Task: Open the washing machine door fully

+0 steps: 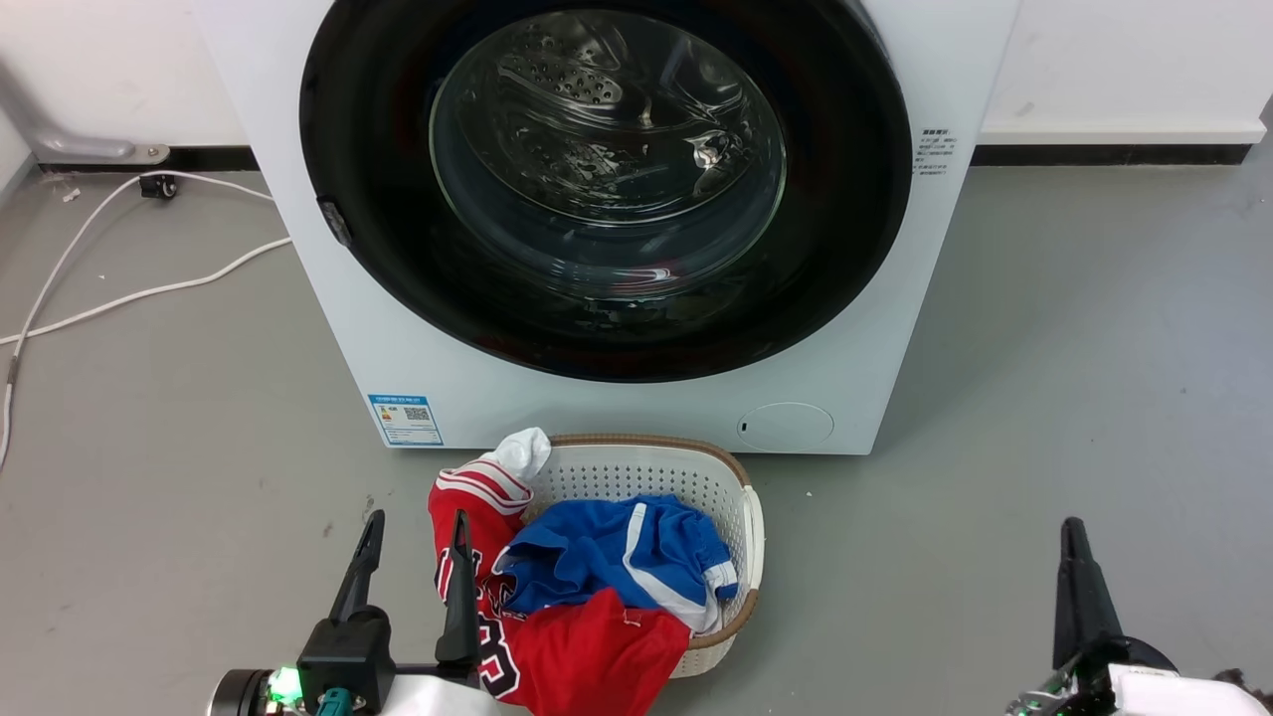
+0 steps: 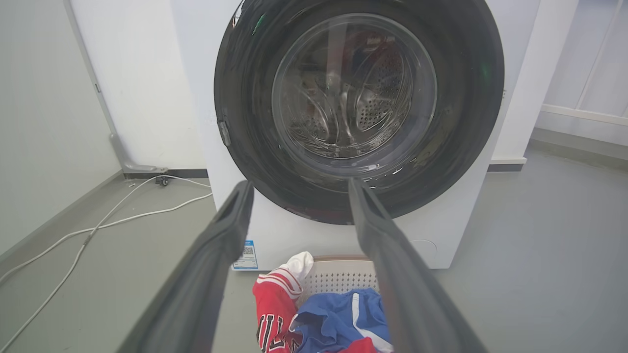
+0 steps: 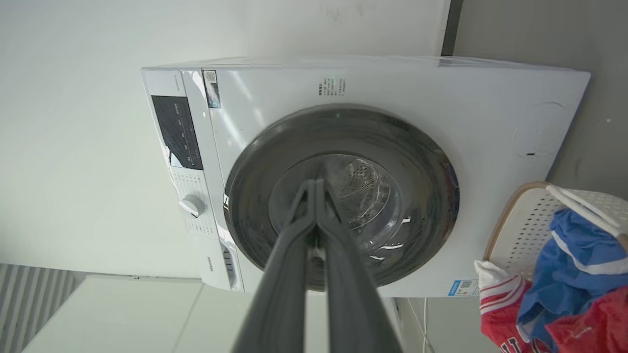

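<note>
The white washing machine [image 1: 895,328] stands ahead of me on the grey floor. Its round glossy black door [image 1: 845,249] with the clear glass bowl lies shut flat against the front, also seen as the door [image 2: 471,113] and the door [image 3: 422,162]. A small latch tab [image 1: 335,223] sits on the door's left rim. My left gripper [image 1: 416,525] is open at the lower left, well short of the machine, with empty space between its fingers. My right gripper [image 1: 1074,532] is low at the right, fingertips pressed together in the right wrist view [image 3: 314,185], holding nothing.
A white laundry basket [image 1: 753,517] with red and blue clothes [image 1: 597,597] sits on the floor right in front of the machine, between my arms. White cables [image 1: 129,293] trail across the floor at the left. A white wall [image 1: 1094,60] runs behind.
</note>
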`<state>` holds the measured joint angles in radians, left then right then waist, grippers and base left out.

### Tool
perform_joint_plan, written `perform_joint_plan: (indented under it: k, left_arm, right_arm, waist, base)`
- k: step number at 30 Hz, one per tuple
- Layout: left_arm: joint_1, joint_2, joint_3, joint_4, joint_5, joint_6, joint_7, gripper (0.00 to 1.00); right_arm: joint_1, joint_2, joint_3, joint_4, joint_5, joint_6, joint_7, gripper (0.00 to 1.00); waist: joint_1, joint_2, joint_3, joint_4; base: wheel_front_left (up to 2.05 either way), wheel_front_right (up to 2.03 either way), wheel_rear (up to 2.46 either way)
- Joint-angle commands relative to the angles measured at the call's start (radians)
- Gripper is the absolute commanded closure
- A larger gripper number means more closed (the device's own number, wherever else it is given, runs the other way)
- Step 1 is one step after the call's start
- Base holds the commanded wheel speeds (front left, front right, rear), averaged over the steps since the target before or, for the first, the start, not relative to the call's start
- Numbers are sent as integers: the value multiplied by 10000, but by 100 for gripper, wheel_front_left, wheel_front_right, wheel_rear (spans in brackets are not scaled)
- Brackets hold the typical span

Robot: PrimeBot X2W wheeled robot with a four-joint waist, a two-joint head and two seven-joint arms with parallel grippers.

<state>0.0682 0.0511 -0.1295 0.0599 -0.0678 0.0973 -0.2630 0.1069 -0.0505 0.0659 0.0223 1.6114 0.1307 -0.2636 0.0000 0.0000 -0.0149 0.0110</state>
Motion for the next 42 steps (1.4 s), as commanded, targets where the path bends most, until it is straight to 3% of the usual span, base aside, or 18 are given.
perform_joint_plan:
  k: [1,5,18,33,42]
  left_arm:
    - [16,-12,-1,3,-20,31,-28,0]
    - [0,-12,11,-9,9,63,-28,0]
    - [14,-13,12,-87,1,130,-28,0]
    - [-174,-14,20,-167,42,206,-28,0]
    - [-906,-12,6,-335,208,23,-28,0]
  right_arm:
    - [-40,5,71,-97,196,1,-15,100]
    - [122,5,173,-691,965,1,581,100]
    - [655,-68,-264,-1652,1331,2,2947,100]
    - [216,10,-921,-1294,1085,2,3140,100]
    - [-1474,-201,-2651,-734,1478,1,3478,100]
  waist:
    - [0,0,4,4]
    - [0,0,20,17]
    - [0,0,102,0]
    - [0,0,412,45]
    - [0,0,1549,235]
  base:
    - [0,0,0]
    - [0,0,0]
    - [0,0,0]
    - [0,0,0]
    - [0,0,0]
